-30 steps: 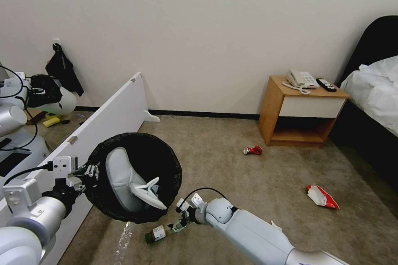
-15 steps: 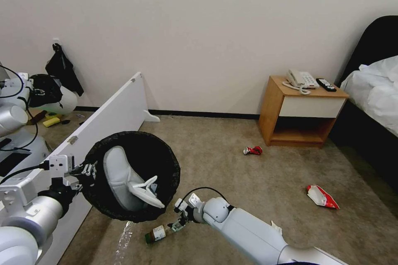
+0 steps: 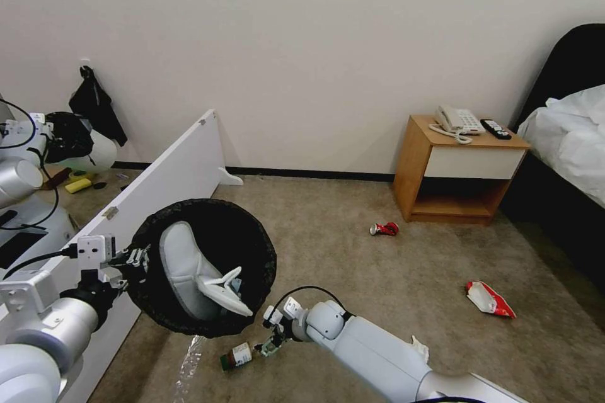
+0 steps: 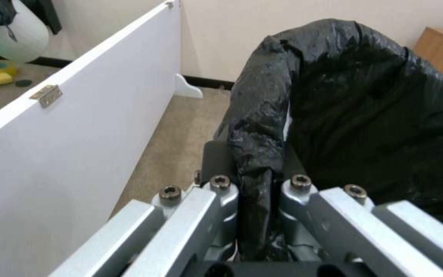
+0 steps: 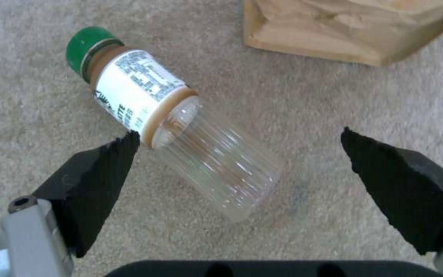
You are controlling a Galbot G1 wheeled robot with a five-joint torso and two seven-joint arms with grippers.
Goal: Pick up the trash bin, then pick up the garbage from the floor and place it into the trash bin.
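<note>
- Trash bin [image 3: 252, 245]: lower left of the head view, held off the floor [image 3: 353, 264] and tilted so its mouth faces the camera; a crinkly black bag lines it and folds over the rim.
- Bin contents: white slippers [image 3: 195, 274] lie against the black lining, one sole-side broad and pale, another thinner piece across the lower part of it.
- Left gripper [image 4: 256, 192]: at the bin's left rim; jaws clamped together on the bag-covered rim, one finger inside the wall and one outside, seen in the left wrist view.
- Right gripper [image 5: 239, 154]: low over the carpet at bottom centre of the head view; jaws wide apart, with black pads [image 5: 98, 173] on either side of the bottle, one pad tip right at its label edge.
- Bottle [image 5: 175, 119]: lying on its side on the floor just below the bin; green cap, white label, clear ribbed body, apparently empty.
- Brown paper bag [image 5: 355, 30]: on the carpet near the bottle, at the upper right of the right wrist view.
- Crushed red can [image 3: 384, 228] and red-white snack packet [image 3: 489, 300]: on the floor, right of centre, well apart from the bin.
</note>
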